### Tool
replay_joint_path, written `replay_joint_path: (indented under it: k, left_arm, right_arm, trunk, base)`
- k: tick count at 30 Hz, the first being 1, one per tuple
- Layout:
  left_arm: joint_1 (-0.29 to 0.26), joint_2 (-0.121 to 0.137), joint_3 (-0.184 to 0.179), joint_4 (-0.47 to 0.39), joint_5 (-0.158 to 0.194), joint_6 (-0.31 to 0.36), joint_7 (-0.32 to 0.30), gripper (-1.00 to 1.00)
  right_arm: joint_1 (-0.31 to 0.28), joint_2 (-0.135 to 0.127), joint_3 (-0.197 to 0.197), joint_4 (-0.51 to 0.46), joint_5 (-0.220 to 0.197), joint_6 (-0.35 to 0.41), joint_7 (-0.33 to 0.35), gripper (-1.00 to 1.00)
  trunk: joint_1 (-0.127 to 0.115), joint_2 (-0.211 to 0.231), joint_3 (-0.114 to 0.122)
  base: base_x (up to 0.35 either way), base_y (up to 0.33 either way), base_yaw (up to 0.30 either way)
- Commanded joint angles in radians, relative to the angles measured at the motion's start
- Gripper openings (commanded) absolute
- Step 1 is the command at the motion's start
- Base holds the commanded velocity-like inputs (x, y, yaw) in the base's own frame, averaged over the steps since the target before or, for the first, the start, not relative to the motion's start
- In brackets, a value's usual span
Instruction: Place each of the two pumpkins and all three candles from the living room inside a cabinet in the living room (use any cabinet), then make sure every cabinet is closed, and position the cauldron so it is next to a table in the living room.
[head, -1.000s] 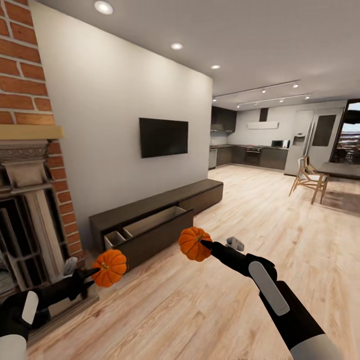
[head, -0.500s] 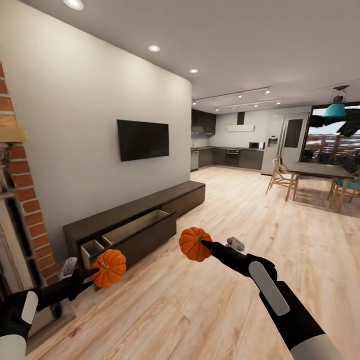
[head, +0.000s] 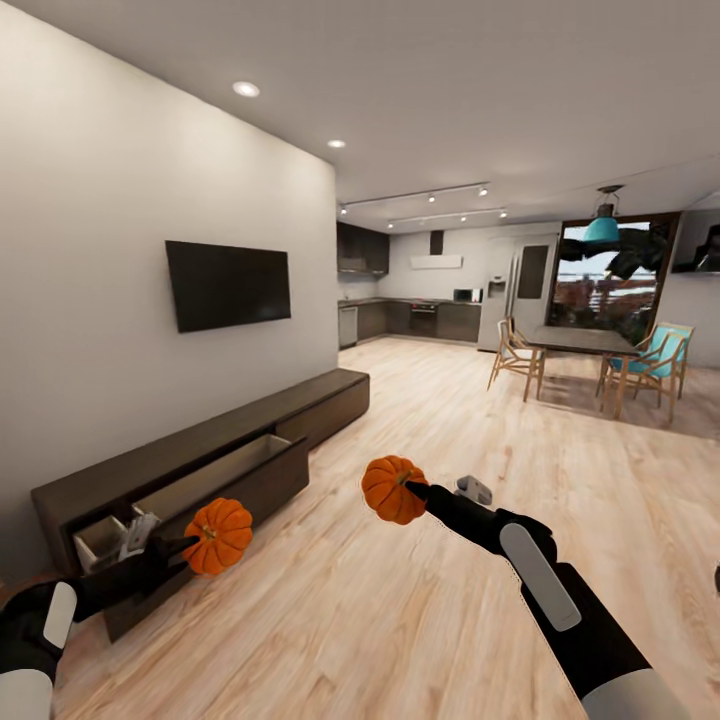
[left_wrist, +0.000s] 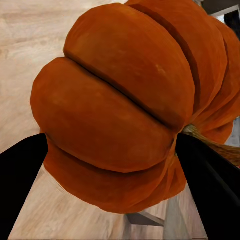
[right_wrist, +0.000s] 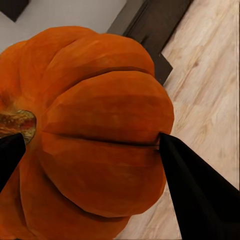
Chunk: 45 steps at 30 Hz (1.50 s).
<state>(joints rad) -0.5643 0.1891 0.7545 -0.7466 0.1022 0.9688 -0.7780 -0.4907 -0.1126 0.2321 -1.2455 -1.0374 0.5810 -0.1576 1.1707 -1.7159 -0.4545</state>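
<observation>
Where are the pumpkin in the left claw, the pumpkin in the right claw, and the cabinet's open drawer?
left pumpkin (head: 220, 535), head view, ribbed side
right pumpkin (head: 391, 489), head view, ribbed side
open drawer (head: 235, 488), head view, dark front panel

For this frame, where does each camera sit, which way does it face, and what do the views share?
Head view: from the robot's head, looking forward and down at the open cabinet; both arms, each holding a pumpkin.
Left wrist view: along the left gripper at its pumpkin.
Right wrist view: along the right gripper at its pumpkin.
Shared: each pumpkin also shows in the head view.
</observation>
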Motion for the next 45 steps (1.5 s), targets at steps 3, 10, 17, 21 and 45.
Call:
replay_joint_path:
  k: [3, 10, 17, 21, 45]
  left_arm:
    - [0.0, 0.0, 0.0, 0.0, 0.013, 0.004, 0.006, -1.0]
    - [0.0, 0.0, 0.0, 0.0, 0.013, 0.004, 0.008, -1.0]
    - [0.0, 0.001, 0.0, 0.0, 0.013, 0.004, 0.008, -1.0]
    - [0.0, 0.0, 0.0, 0.0, 0.013, 0.004, 0.008, -1.0]
    - [0.0, 0.0, 0.0, 0.0, 0.013, 0.003, 0.009, -1.0]
  right_arm:
    - [0.0, 0.0, 0.0, 0.0, -0.005, -0.001, 0.003, -1.0]
    - [0.0, 0.002, -0.001, 0.02, -0.003, -0.014, 0.002, -1.0]
    - [0.0, 0.002, -0.002, 0.038, -0.004, -0.03, 0.001, -1.0]
    - [0.0, 0.001, -0.008, 0.04, -0.004, -0.03, 0.003, -1.0]
    - [0.0, 0.004, -0.022, 0.04, -0.006, -0.029, 0.004, -1.0]
  trunk:
    - [0.0, 0.0, 0.003]
    - [0.0, 0.0, 0.005]
    - [0.0, 0.0, 0.005]
    - [0.0, 0.0, 0.005]
    - [0.0, 0.0, 0.019]
  base:
    - [0.303, -0.179, -0.246]
    - [0.303, -0.179, -0.062]
    - [0.303, -0.179, -0.002]
    - [0.303, -0.172, 0.0]
    - [0.313, -0.056, -0.111]
